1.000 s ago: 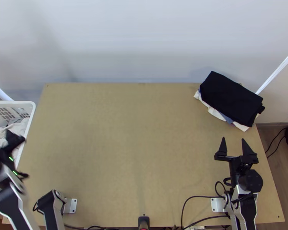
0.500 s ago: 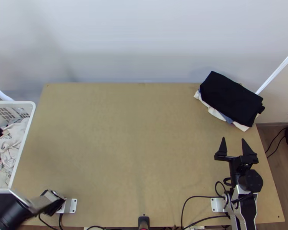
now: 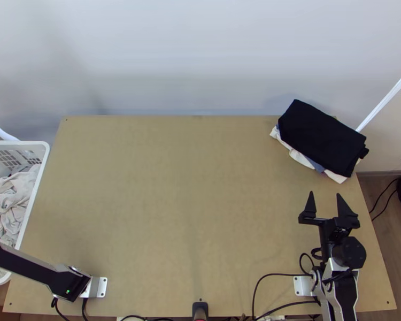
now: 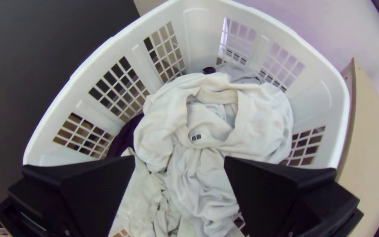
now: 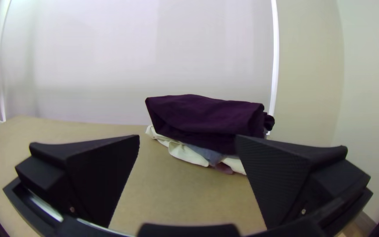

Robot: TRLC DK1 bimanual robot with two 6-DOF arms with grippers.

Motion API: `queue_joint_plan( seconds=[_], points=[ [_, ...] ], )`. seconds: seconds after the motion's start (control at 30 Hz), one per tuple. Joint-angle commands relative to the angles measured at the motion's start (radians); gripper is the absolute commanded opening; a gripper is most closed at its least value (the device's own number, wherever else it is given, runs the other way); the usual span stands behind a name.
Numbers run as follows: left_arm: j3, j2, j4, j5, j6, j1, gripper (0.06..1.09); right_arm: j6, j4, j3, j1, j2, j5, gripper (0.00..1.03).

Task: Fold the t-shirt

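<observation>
White T-shirt [image 4: 259, 118] lies bunched in the laundry basket [image 4: 200, 48], beneath the parted, empty left gripper [image 4: 179, 159]; the right gripper [image 3: 325, 194] is spread and empty too. Retrieval seems in hand, calling for a descent and firm pinch.

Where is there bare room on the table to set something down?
The broad middle of the table, between the white basket and the folded stack. Crowded: near left, at the left arm's base; near right, around the right tool and cables.
</observation>
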Motion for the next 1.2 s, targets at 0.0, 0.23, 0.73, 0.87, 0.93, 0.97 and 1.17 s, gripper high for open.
queue_joint_plan(
  seconds=[0.0, 0.23, 0.73, 0.87, 0.93, 0.97, 1.17],
  points=[
    [0.117, 0.130, -0.009, -0.005, 0.029, 0.006, 1.04, -0.020, -0.014, -0.007, -0.006, -0.004, 0.003, 0.98],
    [0.319, 0.331, -0.016, -0.005, 0.038, 0.002, 1.04, -0.020, -0.014, -0.007, -0.006, -0.004, 0.003, 0.98],
    [0.551, 0.459, -0.044, -0.011, 0.013, 0.000, 0.10, -0.020, -0.014, -0.007, -0.006, -0.004, 0.003, 0.98],
    [0.551, 0.351, -0.079, -0.003, -0.034, 0.000, 0.10, -0.020, -0.014, -0.007, -0.006, -0.004, 0.003, 0.98],
    [0.551, 0.278, -0.108, 0.018, -0.060, 0.000, 0.10, -0.020, -0.014, -0.007, -0.006, -0.004, 0.003, 0.98],
    [0.551, 0.242, -0.128, 0.029, -0.073, 0.000, 0.10, -0.020, -0.014, -0.007, -0.006, -0.004, 0.003, 0.98],
    [0.553, 0.031, -0.193, 0.104, -0.128, -0.011, 0.10, -0.020, -0.014, -0.007, -0.006, -0.004, 0.003, 0.98]
  ],
)
